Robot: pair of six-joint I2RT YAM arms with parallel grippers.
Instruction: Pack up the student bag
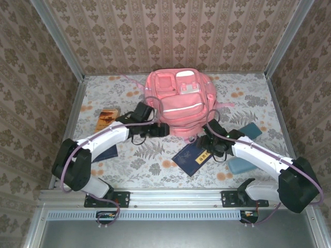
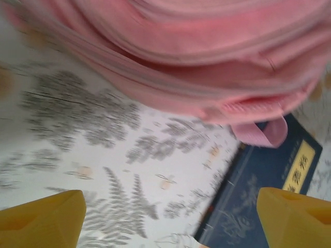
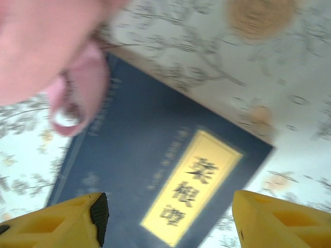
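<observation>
The student bag (image 1: 178, 101) is a large pink backpack lying at the far middle of the table, front pockets up. My left gripper (image 1: 159, 129) hovers at its near left edge, open with nothing between the yellow fingers (image 2: 41, 217); the left wrist view has the bag's pink side (image 2: 207, 51) above and floral tablecloth below. My right gripper (image 1: 207, 143) is at the bag's near right corner, open over a dark blue book (image 3: 170, 175) with a yellow title label. A pink strap loop (image 3: 77, 98) hangs from the bag beside that book.
The dark blue book (image 1: 192, 157) lies on the cloth just in front of the bag. An orange book (image 1: 107, 118) sits at the left, a dark blue item (image 1: 107, 153) under the left arm. A teal pencil case (image 1: 252, 130) and a light blue item (image 1: 240, 165) lie at the right.
</observation>
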